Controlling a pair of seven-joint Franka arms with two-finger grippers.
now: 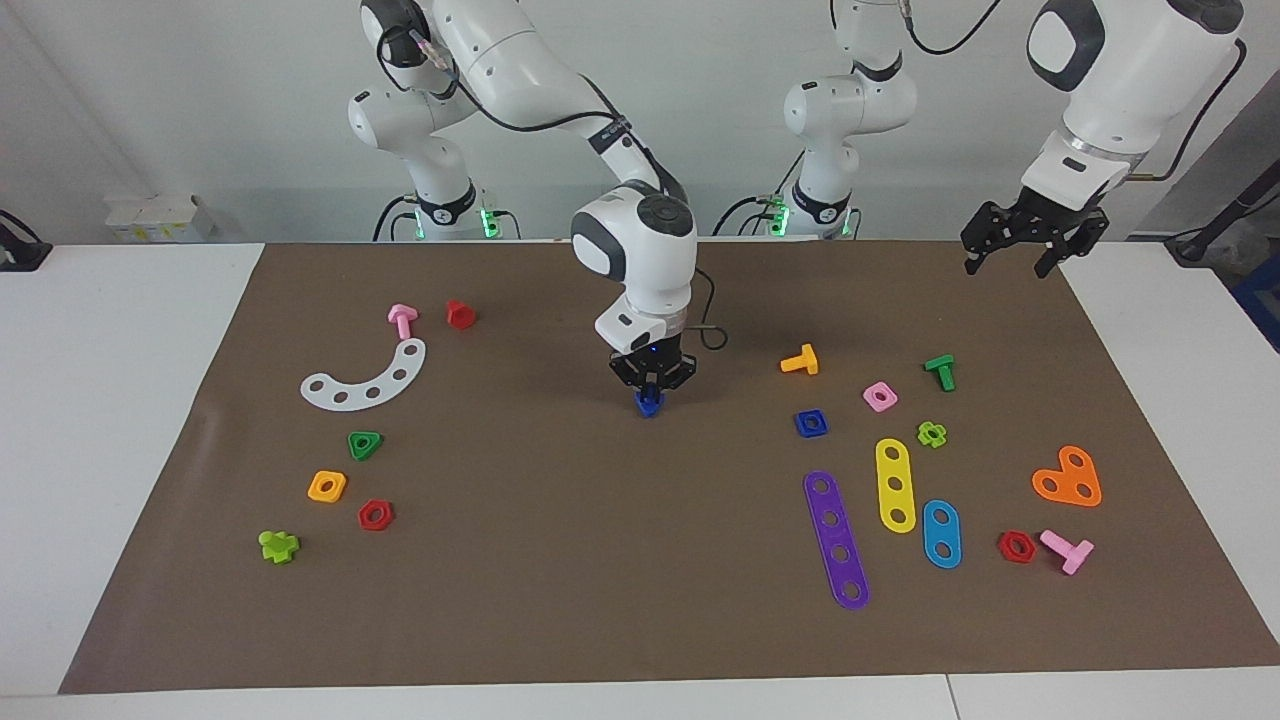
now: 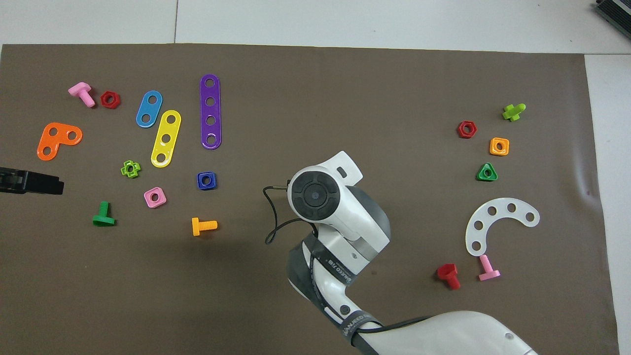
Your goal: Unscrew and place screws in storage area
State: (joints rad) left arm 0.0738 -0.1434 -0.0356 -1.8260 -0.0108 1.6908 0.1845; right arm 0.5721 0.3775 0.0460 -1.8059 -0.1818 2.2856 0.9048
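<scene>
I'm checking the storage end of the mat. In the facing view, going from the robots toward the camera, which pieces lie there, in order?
Red bolt, pink bolt, white curved strip, green triangular nut, orange square nut, red hexagonal nut, lime bolt.

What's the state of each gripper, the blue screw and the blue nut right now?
Right gripper: shut on blue screw, over the mat's middle.
Blue screw: held in the right gripper, not yet in the storage area.
Left gripper: open, empty, waiting high above the mat's side edge.
Blue nut: flat on mat, hole empty.
</scene>
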